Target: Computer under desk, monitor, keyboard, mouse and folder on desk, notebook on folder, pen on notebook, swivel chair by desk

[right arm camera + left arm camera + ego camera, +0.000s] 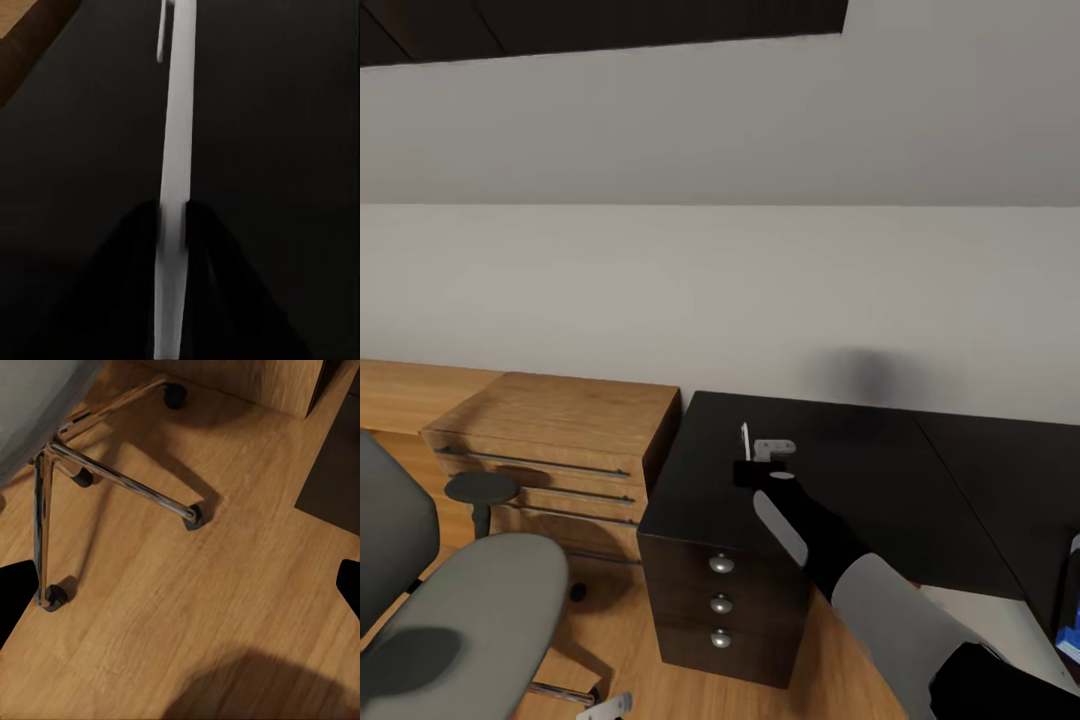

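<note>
Your right gripper point(758, 462) is clamped on the pen point(174, 180), holding it over the bare near-left corner of the desk point(860, 470), its long axis pointing toward 12 o'clock, while the folder's blue edge point(1072, 640) lies at 4 o'clock.

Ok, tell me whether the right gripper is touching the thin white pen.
Touching: right wrist view shows the gripper clamped on the pen.

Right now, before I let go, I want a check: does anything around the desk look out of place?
The white pen is clamped in the right gripper over a bare stretch of the black desk, nothing beneath it to rest on. The swivel chair sits before the wooden chest, off the desk.
</note>
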Tool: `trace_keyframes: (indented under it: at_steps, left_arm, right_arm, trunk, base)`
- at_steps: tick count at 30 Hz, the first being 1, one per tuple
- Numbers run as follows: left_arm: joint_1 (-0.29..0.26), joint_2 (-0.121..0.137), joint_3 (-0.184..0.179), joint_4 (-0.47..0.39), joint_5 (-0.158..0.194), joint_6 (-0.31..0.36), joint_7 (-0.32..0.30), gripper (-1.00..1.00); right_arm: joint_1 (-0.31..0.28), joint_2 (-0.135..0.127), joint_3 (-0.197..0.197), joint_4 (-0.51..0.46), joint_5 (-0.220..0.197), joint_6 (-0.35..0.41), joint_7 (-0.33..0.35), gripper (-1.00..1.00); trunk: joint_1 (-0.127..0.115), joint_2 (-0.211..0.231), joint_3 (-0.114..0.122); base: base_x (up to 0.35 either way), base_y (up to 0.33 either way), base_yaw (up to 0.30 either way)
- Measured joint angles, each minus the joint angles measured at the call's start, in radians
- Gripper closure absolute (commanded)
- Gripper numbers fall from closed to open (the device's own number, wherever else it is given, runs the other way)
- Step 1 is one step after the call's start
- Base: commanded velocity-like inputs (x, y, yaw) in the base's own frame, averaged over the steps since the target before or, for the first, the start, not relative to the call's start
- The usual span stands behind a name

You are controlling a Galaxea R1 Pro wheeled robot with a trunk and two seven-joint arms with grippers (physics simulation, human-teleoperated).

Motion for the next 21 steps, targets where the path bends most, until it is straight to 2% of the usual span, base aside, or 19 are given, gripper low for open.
trace_keyframes:
  at_steps: [3,5,7,9,10,15,16,18,21]
  left_arm:
    - [0.0,0.0,0.0,0.001,0.001,0.001,0.0,-1.0]
    - [0.0,0.0,0.0,0.001,0.001,0.002,0.0,-1.0]
    - [0.0,-0.001,-0.001,0.002,0.0,0.002,0.001,-1.0]
    - [0.0,-0.001,-0.001,0.002,0.0,0.002,0.001,-1.0]
    - [0.0,-0.001,-0.001,0.002,0.0,0.002,0.002,-1.0]
    - [0.0,-0.001,-0.001,0.002,0.0,0.001,0.004,-1.0]
    - [0.0,-0.001,-0.001,0.002,0.0,0.001,0.004,-1.0]
    - [0.0,-0.001,-0.001,0.002,0.0,0.001,0.004,-1.0]
    - [0.0,-0.001,-0.001,0.002,0.0,0.001,0.004,-1.0]
  right_arm:
    - [0.001,-0.025,-0.006,-0.054,-0.008,0.012,-0.026,1.0]
    - [0.002,-0.052,-0.009,-0.108,-0.025,0.024,-0.062,1.0]
    - [0.003,-0.111,-0.011,-0.192,-0.082,0.032,-0.128,1.0]
    - [0.004,-0.139,-0.013,-0.223,-0.124,0.032,-0.15,1.0]
    - [0.004,-0.165,-0.013,-0.245,-0.167,0.033,-0.163,1.0]
    - [0.005,-0.219,-0.013,-0.295,-0.278,0.032,-0.179,1.0]
    - [0.005,-0.244,-0.012,-0.318,-0.32,0.031,-0.183,1.0]
    - [0.005,-0.262,-0.012,-0.334,-0.346,0.03,-0.184,1.0]
    - [0.005,-0.272,-0.011,-0.343,-0.359,0.029,-0.185,1.0]
  trunk:
    - [-0.012,0.021,0.009]
    - [-0.019,0.035,0.016]
    - [-0.027,0.049,0.022]
    - [-0.035,0.063,0.028]
    - [-0.038,0.07,0.031]
    - [-0.057,0.105,0.047]
    - [-0.061,0.112,0.05]
    - [-0.069,0.126,0.056]
    - [-0.08,0.147,0.066]
  base:
    - [0.0,0.0,0.0]
    - [0.0,0.0,0.0]
    - [0.0,0.0,0.0]
    - [0.0,0.0,0.0]
    - [0.0,0.0,0.0]
    - [-0.05,-0.003,0.0]
    - [-0.215,-0.025,0.0]
    - [-0.223,-0.036,0.0]
    - [-0.137,-0.022,0.0]
